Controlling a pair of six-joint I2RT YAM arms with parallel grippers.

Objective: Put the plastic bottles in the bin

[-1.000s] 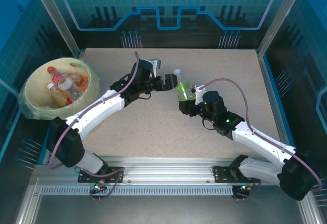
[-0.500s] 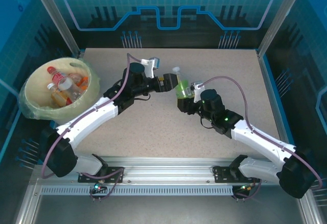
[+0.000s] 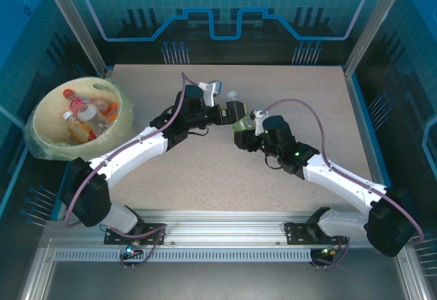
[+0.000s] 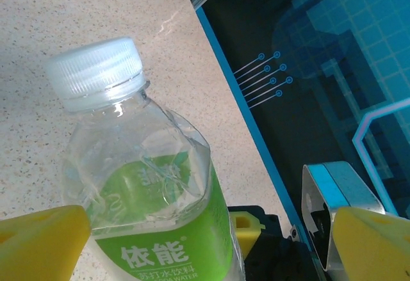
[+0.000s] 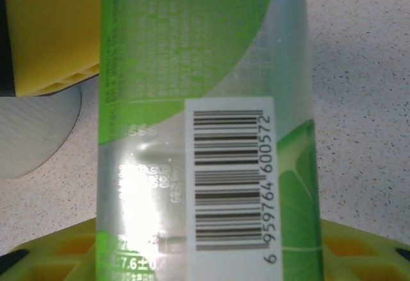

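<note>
Fingers (image 5: 57,252) of the right gripper (image 3: 242,130) pinch a green-label bottle (image 4: 154,191) at the middle of the table (image 3: 205,170), while the left gripper (image 3: 232,112) holds its yellow fingers (image 4: 38,242) wide apart either side of it, and the bin (image 3: 48,119) at far left holds other bottles (image 3: 82,115).

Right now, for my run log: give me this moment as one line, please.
right gripper: shut on green-label bottle | left gripper: open, straddling that bottle | bin: several bottles inside
</note>
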